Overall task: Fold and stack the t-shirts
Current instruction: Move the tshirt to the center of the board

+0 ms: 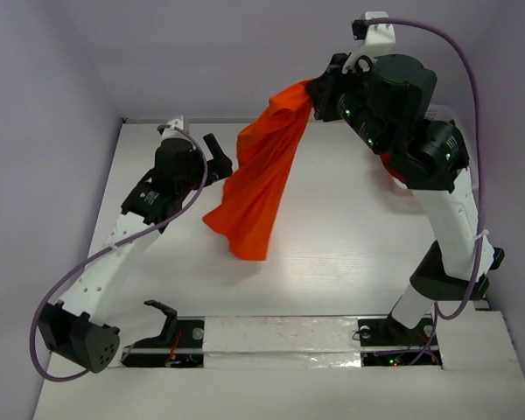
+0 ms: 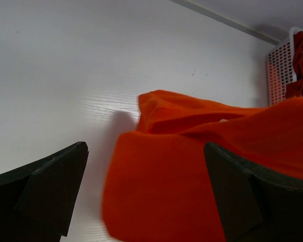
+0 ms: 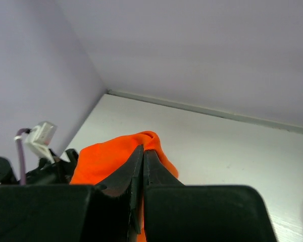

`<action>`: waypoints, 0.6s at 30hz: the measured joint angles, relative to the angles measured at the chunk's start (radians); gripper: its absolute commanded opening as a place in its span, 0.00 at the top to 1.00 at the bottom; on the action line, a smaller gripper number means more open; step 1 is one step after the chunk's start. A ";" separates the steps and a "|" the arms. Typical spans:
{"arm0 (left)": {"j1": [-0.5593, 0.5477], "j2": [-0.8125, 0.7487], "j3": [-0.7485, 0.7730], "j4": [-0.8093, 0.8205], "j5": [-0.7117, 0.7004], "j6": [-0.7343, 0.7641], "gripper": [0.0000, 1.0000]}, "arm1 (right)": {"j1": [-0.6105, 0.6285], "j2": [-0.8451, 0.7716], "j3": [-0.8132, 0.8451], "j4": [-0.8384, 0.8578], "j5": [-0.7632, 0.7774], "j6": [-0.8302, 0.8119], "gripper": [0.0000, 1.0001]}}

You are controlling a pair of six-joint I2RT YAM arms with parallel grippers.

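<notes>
Behind right arm [image 1: 446, 219], basket [image 2: 280, 70] mostly hidden, orange t-shirt [image 1: 261, 179] dangling

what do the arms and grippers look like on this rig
Both arms have white links and chunky black joint housings. The left arm has small holes in its black elbow housing; the right arm shows green lights on its housings. A purple cable loops along each. The left gripper and right gripper have matte black, wedge-shaped fingers.
</notes>
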 measured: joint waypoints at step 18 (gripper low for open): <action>-0.023 -0.051 -0.008 0.012 -0.033 -0.037 0.01 | 0.056 -0.008 -0.196 0.048 0.068 0.023 1.00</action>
